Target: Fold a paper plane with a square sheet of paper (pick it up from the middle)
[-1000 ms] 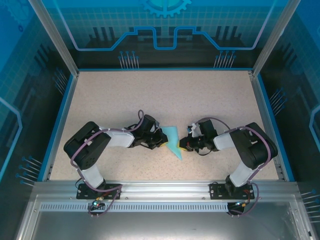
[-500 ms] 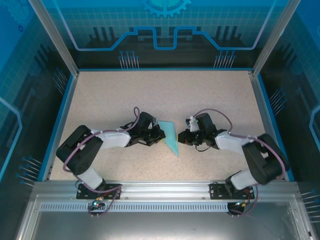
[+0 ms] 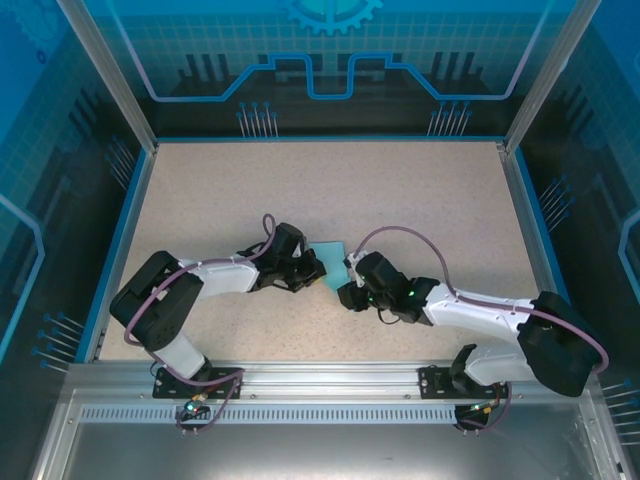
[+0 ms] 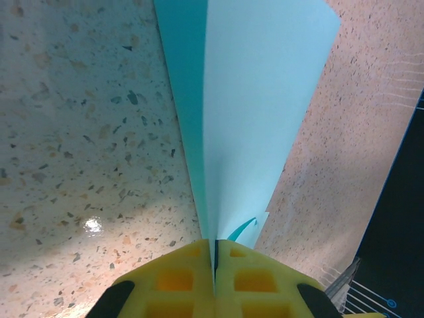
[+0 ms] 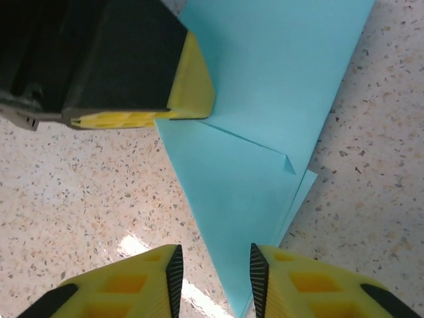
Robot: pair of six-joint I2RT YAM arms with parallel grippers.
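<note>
- Item: paper plane (image 3: 330, 262), part-folded, thin cyan-blue, plain. It lies on the speckled table (image 3: 300, 190) near the middle, between the two grippers.
- Shape, right wrist view: paper plane (image 5: 265, 99) is a long triangle, with its narrow point at 6 o'clock and its broad end at 1 o'clock. A small folded flap corner shows by the 3 o'clock edge.
- Long axis, top view: runs roughly from 11 o'clock to 5 o'clock, and the pointed end goes under the right arm's wrist.
- Left gripper (image 3: 305, 270): at 9 o'clock of the paper. In its own camera the left gripper (image 4: 213, 265) has yellow pads pressed together on the paper's near edge, and the paper plane (image 4: 258, 99) fans away toward 12 o'clock.
- Left gripper (image 5: 175, 112) as seen from the right wrist: clamped on the 10 o'clock side edge.
- Right gripper (image 3: 350, 295): at 5 o'clock of the paper. In the right wrist view the right gripper (image 5: 212, 278) has its jaws apart. The paper's point sits in the gap, nearer the 3 o'clock finger, and nothing is pinched.
- Nearer arm: both arms are at the paper, the left holding it and the right straddling the tip.
- Judgement: the next move depends on the tip staying between the open jaws, since the paper lies straight ahead at 12 o'clock.
- Markings: no brand, label or writing can be read on the paper, pads or table.
</note>
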